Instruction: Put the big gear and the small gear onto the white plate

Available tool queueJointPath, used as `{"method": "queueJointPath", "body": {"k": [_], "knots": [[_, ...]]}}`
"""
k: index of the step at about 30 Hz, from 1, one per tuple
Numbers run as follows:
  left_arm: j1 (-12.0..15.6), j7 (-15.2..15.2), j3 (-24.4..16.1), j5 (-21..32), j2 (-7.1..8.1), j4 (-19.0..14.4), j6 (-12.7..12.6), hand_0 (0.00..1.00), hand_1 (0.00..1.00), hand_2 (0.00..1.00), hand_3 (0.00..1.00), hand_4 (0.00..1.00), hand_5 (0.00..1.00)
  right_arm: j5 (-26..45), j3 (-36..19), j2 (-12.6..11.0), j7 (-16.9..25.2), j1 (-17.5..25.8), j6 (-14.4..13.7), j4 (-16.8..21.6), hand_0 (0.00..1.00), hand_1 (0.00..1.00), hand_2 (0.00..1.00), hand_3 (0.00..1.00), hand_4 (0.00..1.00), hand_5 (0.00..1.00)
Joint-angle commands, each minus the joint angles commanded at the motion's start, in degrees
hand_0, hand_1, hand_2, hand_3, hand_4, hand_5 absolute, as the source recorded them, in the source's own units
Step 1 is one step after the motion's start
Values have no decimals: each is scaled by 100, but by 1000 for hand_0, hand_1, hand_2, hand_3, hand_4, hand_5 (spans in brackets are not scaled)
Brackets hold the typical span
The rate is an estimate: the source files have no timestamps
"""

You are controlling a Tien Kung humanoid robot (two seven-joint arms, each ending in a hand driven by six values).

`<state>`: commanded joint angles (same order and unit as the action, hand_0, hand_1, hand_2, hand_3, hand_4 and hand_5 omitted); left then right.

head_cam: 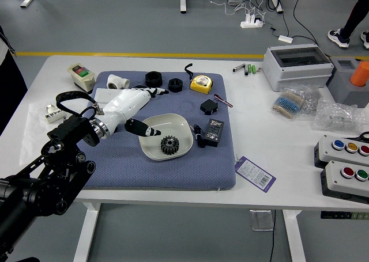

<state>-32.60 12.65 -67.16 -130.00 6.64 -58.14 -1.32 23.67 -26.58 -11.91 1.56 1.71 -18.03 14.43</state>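
One black toothed gear [169, 145] lies on the front half of the white plate [151, 150]; I cannot tell whether it is the big or the small one. No second toothed gear can be made out. My left hand [155, 111] is open above the plate's back left side, thumb over the plate's left part and other fingers stretched over the mat behind it, holding nothing. My right hand is out of view.
Behind the plate on the blue mat [167, 178] lie a black round piece [153, 79], another black round piece [175, 84] and a yellow tape measure [201, 84]. A black box [214, 132] is right of the plate. Button boxes [347, 178] stand far right.
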Motion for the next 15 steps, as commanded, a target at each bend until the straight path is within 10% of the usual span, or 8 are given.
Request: {"method": "queueJointPath", "body": {"k": [1, 15], "knots": [[16, -23, -115, 0, 59, 54, 20, 618, 666, 721, 811, 911, 2, -3, 3, 2, -2, 6, 1, -1, 687, 704, 752, 566, 787, 646], [122, -202, -403, 0, 312, 623, 481, 610, 660, 720, 805, 941, 2, 9, 10, 16, -3, 35, 5, -5, 688, 704, 752, 566, 787, 645]]}}
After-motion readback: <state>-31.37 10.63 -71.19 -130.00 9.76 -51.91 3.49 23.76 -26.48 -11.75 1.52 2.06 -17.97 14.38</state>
